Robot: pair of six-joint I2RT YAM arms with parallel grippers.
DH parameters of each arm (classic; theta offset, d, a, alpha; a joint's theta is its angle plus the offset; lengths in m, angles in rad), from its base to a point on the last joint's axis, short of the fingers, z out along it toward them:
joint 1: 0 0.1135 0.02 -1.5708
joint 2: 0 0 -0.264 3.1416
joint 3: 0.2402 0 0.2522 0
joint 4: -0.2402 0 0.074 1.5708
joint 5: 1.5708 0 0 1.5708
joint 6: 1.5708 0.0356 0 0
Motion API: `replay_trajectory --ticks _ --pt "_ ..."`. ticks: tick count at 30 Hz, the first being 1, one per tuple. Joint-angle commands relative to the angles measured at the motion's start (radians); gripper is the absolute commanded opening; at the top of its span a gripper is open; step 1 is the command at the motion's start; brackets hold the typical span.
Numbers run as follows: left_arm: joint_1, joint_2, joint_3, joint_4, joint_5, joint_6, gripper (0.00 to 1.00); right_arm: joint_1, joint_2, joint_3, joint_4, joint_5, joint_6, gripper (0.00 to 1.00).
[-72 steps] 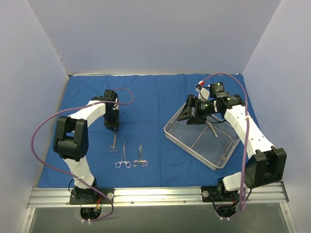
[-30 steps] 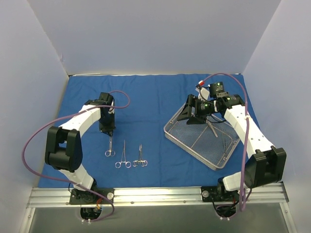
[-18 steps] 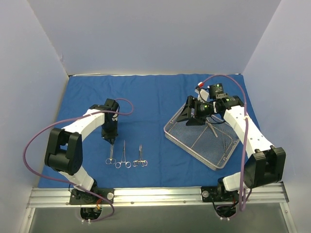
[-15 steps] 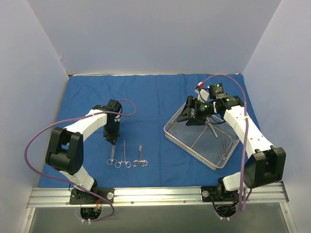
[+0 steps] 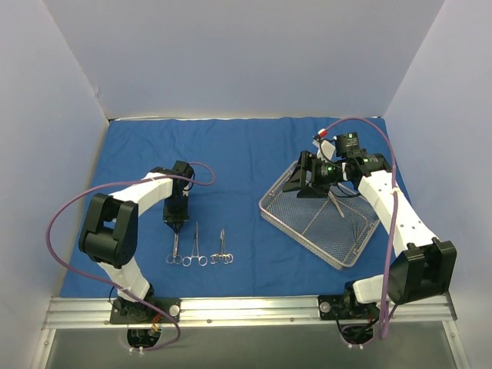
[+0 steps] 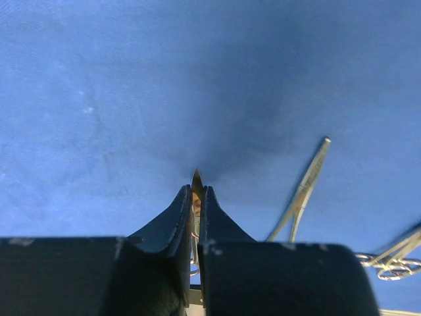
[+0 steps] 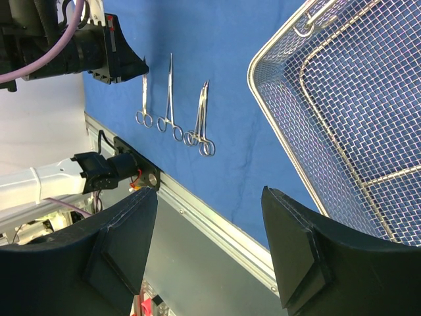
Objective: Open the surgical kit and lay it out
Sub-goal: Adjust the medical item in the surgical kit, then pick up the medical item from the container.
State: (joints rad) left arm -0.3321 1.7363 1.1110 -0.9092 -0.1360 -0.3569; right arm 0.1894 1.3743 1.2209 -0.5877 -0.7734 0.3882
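The blue cloth wrap (image 5: 246, 154) lies spread flat over the table. My left gripper (image 5: 176, 222) is shut on the tip of a slim steel forceps (image 5: 175, 246), its ring handles toward the near edge. In the left wrist view the steel tip (image 6: 197, 178) pokes out between the shut fingers (image 6: 176, 214). Two more forceps (image 5: 195, 247) (image 5: 222, 249) lie side by side just right of it. The wire-mesh tray (image 5: 300, 238) sits on the right with thin instruments (image 5: 327, 209) inside. My right gripper (image 5: 300, 182) hovers open and empty over the tray's far-left corner.
White walls enclose the cloth at the back and both sides. A metal rail (image 5: 246, 307) runs along the near edge with both arm bases on it. The right wrist view shows the tray mesh (image 7: 355, 85), the three forceps (image 7: 170, 92) and the rail (image 7: 217, 224).
My left gripper has carried the forceps toward the near edge, bringing it alongside the other two. The right arm has barely moved and stays open.
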Motion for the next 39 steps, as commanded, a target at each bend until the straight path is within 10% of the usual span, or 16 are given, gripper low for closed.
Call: replay_trajectory --ticks 1,6,21,28,33,35,37,39 --pt "0.013 0.017 0.009 -0.014 -0.033 -0.004 0.02 -0.005 -0.031 -0.003 -0.026 -0.004 -0.015 0.65" --pt "0.031 0.014 0.006 -0.007 -0.021 0.001 0.03 -0.007 -0.023 -0.001 -0.024 -0.006 -0.015 0.65" --pt "0.031 -0.035 0.025 -0.029 0.004 0.013 0.5 -0.011 0.005 0.025 -0.034 0.006 -0.02 0.65" --pt "0.019 -0.199 0.267 -0.12 0.125 0.105 0.56 -0.03 0.025 0.043 -0.133 0.32 -0.072 0.64" --pt "0.013 -0.254 0.302 0.044 0.528 0.196 0.61 -0.039 0.032 -0.043 -0.126 0.614 -0.054 0.63" --pt "0.015 -0.273 0.282 0.132 0.591 0.181 0.66 -0.042 0.058 -0.055 -0.11 0.683 -0.049 0.63" --pt "0.013 -0.308 0.259 0.186 0.641 0.165 0.95 -0.047 0.077 -0.046 -0.107 0.77 -0.046 0.63" --pt "0.015 -0.322 0.239 0.222 0.653 0.159 0.94 -0.05 0.092 -0.046 -0.087 0.86 -0.046 0.63"
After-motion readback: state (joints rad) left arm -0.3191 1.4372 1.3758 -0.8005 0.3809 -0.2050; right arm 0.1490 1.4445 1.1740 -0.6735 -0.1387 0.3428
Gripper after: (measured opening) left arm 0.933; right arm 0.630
